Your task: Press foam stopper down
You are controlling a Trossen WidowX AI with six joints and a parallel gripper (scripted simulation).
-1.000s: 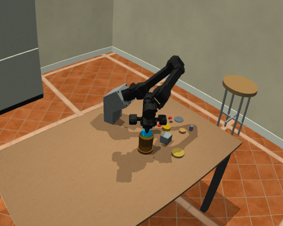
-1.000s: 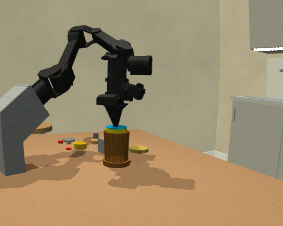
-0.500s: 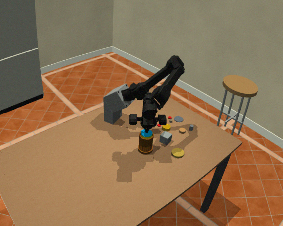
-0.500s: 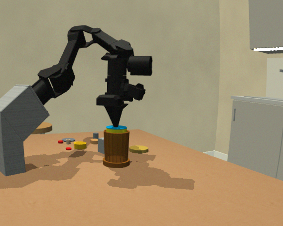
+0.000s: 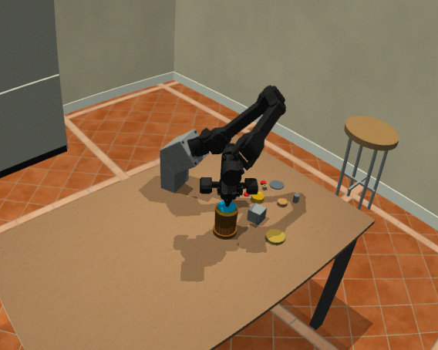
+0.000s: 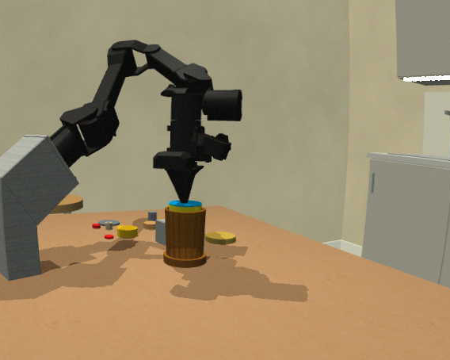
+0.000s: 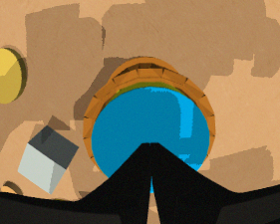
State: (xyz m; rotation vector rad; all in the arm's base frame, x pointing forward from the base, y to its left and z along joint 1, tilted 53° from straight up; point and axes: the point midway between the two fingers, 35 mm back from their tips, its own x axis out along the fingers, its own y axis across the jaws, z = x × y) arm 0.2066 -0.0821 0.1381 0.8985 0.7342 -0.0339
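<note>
A brown ribbed jar [image 5: 225, 223] [image 6: 184, 237] stands upright on the table. A stopper with a blue top [image 6: 184, 204] [image 7: 148, 132] and a yellow-green foam band beneath it sticks up a little above the jar's rim. My gripper [image 6: 182, 198] [image 5: 227, 203] [image 7: 149, 150] is shut and empty, pointing straight down. Its fingertips touch the blue top near its middle.
A grey cube [image 5: 256, 213] [image 7: 47, 158] stands just right of the jar. Yellow discs [image 5: 275, 236] [image 5: 257, 197], a tan disc [image 5: 282, 202], a grey disc [image 5: 277, 184], small red pieces [image 5: 263, 182] and a small grey cylinder [image 5: 296, 198] lie behind and right. The grey arm base [image 5: 174, 163] stands behind left.
</note>
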